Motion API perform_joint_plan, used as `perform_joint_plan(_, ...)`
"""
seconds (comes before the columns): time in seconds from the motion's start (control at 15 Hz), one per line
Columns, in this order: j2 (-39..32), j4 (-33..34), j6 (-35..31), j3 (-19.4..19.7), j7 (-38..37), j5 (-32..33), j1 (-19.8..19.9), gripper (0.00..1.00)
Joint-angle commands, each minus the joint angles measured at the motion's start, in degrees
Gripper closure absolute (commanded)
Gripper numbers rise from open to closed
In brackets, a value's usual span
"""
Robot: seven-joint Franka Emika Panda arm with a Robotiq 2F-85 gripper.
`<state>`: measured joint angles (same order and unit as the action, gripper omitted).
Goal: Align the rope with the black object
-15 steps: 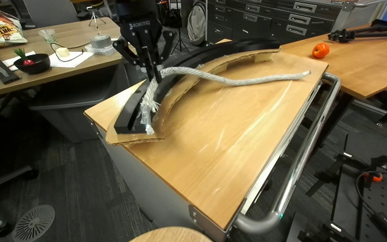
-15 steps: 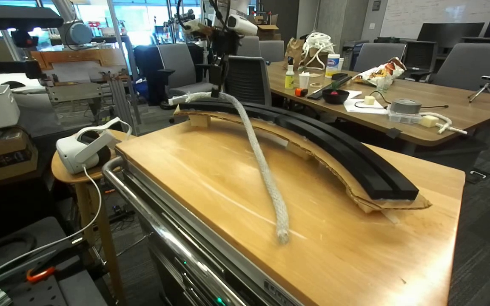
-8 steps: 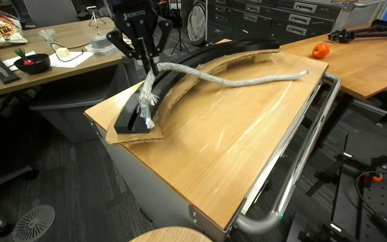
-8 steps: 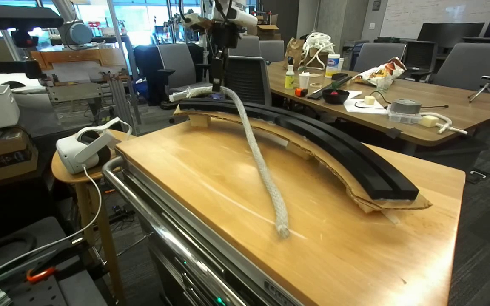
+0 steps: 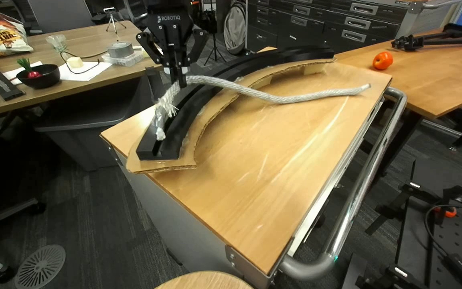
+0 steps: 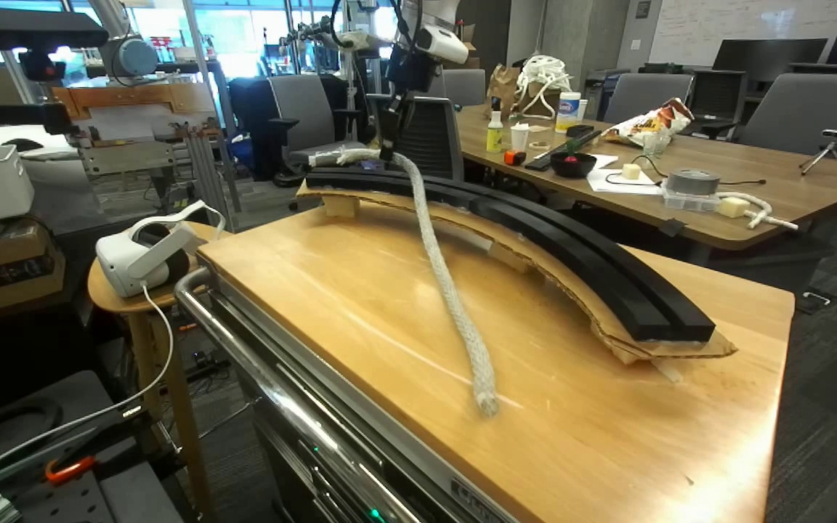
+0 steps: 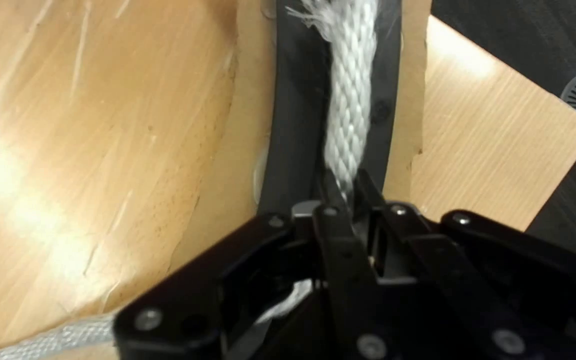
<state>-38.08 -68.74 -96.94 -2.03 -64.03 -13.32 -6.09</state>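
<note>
Nearest in an exterior view is a round wooden top (image 5: 205, 281), then the worktop (image 5: 263, 180). Over it, on cardboard (image 5: 188, 154), curves the grooved black object (image 5: 181, 128). Above that arc's near end hangs the frayed end of the rope (image 5: 257, 93); whether they touch cannot be told. Just behind, the gripper (image 5: 179, 82) pinches the rope between its jaws; the longer stretch crosses the arc's inner edge and reaches across the worktop. Farther back are a black bowl (image 5: 44, 78) and a snack bag (image 5: 8, 38).
</note>
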Motion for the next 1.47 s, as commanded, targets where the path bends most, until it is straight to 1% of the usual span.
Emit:
perform_joint_plan(0.0,-1.5,0.6,-3.3,-0.2,-0.6,-3.9,0.9,0.97)
perform_joint_plan(0.2,-3.0,1.6,-3.3,0.0,-0.8,-3.2,0.1,0.97)
perform_joint_plan(0.47,-4.0,2.9,-1.3,0.3,-0.9,-1.3,-1.3,0.97)
perform_joint_plan(0.67,-3.7,2.9,-0.2,0.2,-0.1,-0.6,-1.6,0.97)
perform_joint_plan(0.8,-3.4,3.0,1.4,0.7,-0.2,0.6,-2.0,0.95)
perform_joint_plan(1.07,-3.3,3.6,5.2,1.3,0.1,4.0,-2.3,0.95)
perform_joint_plan(1.4,-4.1,4.7,5.6,0.9,0.6,4.9,-2.6,0.95)
